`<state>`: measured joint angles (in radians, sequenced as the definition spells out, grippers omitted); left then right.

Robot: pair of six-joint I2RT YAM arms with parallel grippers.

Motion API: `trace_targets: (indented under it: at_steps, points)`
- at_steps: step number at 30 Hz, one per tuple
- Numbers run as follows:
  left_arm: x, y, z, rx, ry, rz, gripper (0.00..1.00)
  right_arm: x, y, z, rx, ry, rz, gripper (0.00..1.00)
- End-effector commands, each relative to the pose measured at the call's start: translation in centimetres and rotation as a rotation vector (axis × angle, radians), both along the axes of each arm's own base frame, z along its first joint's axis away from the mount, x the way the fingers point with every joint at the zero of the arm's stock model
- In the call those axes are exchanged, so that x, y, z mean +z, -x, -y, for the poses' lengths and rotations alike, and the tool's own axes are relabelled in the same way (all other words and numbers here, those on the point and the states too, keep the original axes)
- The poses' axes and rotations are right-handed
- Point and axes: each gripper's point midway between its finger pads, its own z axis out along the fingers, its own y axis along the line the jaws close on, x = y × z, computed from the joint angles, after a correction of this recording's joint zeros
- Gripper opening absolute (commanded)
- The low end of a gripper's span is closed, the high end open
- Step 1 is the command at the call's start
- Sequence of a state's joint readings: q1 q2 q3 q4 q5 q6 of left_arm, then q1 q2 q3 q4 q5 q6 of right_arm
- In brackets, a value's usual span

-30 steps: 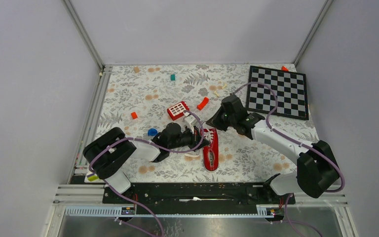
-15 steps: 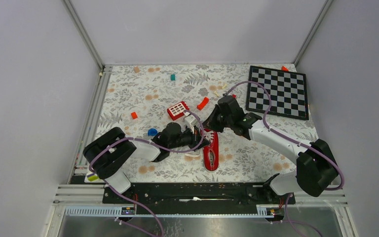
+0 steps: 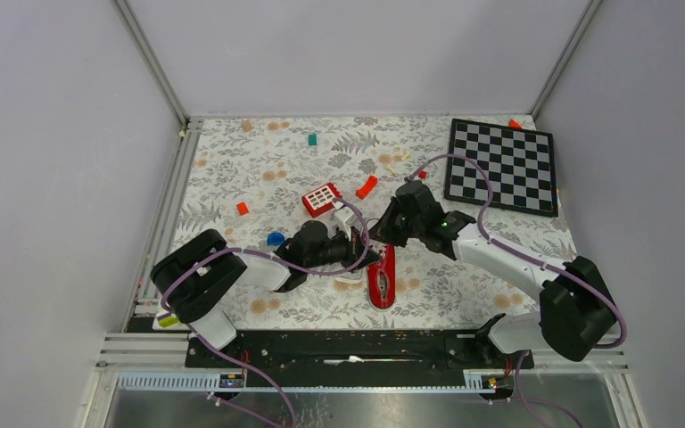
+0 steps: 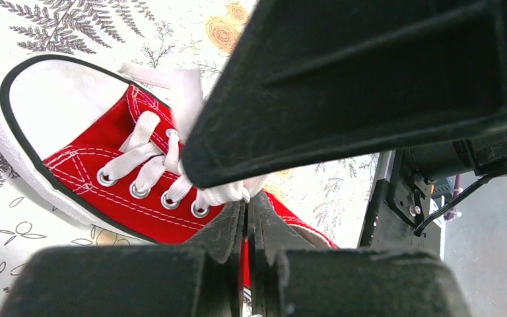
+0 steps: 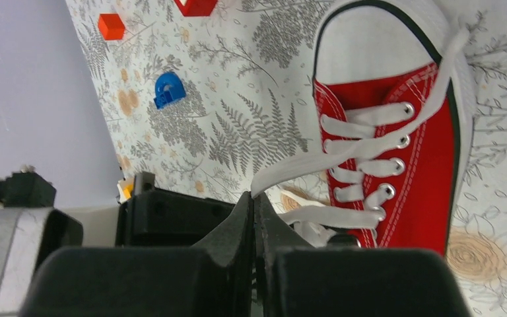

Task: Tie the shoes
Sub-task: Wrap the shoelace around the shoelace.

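The red sneaker [image 3: 381, 278] lay on the counter [image 3: 259, 169] between the arms, probably light enough to slide under a hard tug. Left fingers [image 4: 228, 228] and right fingers [image 5: 237, 221] were each pinched together on a strand of its white laces [image 5: 343, 153], which looked soft and limp, best gripped near the ends.

Ahead of the matt black plastic left gripper [image 4: 246, 208], the sneaker [image 4: 99, 148] is red canvas, with woven laces [image 4: 146, 129], shiny metal eyelets [image 4: 136, 191], smooth rubber toe cap [image 4: 56, 99].
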<state>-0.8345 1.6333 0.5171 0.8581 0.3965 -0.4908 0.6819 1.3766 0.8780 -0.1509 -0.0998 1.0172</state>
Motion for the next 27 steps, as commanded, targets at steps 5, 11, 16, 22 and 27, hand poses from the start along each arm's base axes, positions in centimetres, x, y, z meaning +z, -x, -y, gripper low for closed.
trace_targets:
  at_steps: [5,11,16,22,27]
  points:
    - [2.4,-0.6,1.4,-0.021,0.074,0.039,0.00,0.7,2.5,1.7,0.022,0.015,0.024,0.00]
    - [2.6,-0.5,1.5,-0.029,0.080,0.039,0.00,0.1,3.0,2.1,0.019,0.022,0.016,0.00]
    - [2.6,-0.2,1.4,-0.041,0.082,0.041,0.00,0.4,2.2,2.2,-0.011,0.029,0.033,0.00]
    - [2.4,0.2,1.1,-0.052,0.077,0.043,0.00,1.3,0.8,2.0,-0.046,0.025,0.051,0.00]
    - [2.5,0.2,0.7,-0.031,0.076,0.051,0.00,1.6,-0.3,3.0,-0.100,0.022,0.052,0.00]
